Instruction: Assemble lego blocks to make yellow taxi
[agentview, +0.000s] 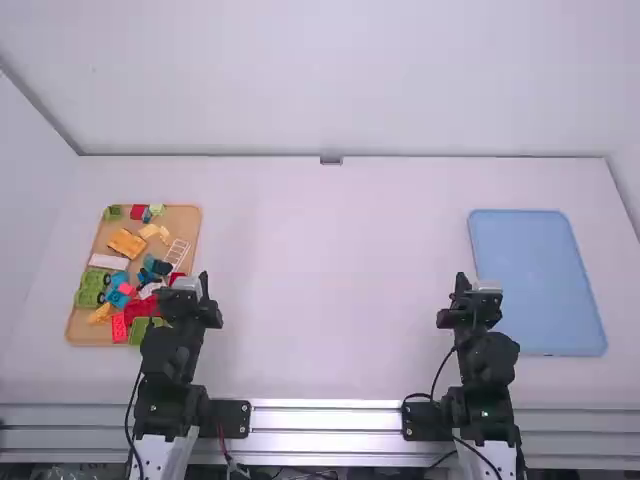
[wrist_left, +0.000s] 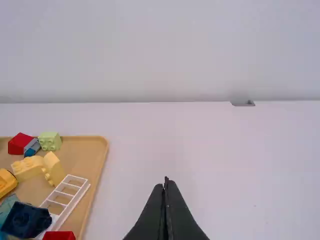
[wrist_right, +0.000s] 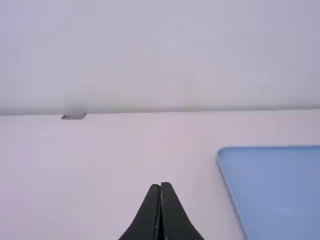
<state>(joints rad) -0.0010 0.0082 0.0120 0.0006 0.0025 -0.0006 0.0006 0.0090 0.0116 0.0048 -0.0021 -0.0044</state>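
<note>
Bright, mixed Lego blocks (agentview: 127, 243) crowd a tan tray (agentview: 186, 217) on the white table (agentview: 330, 280), pale wall (agentview: 330, 80) behind; left gripper (agentview: 204, 283) and right gripper (agentview: 461, 282): fingers together.

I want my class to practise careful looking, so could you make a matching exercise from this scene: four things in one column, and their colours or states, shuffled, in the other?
Things
1. Right-hand tray
2. Ladder-shaped piece
3. Left tool
4. Left-hand tray

Colours or states
A. Fingers closed
B. Light brown
C. Blue
D. White

Right pairs
1-C
2-D
3-A
4-B
</note>
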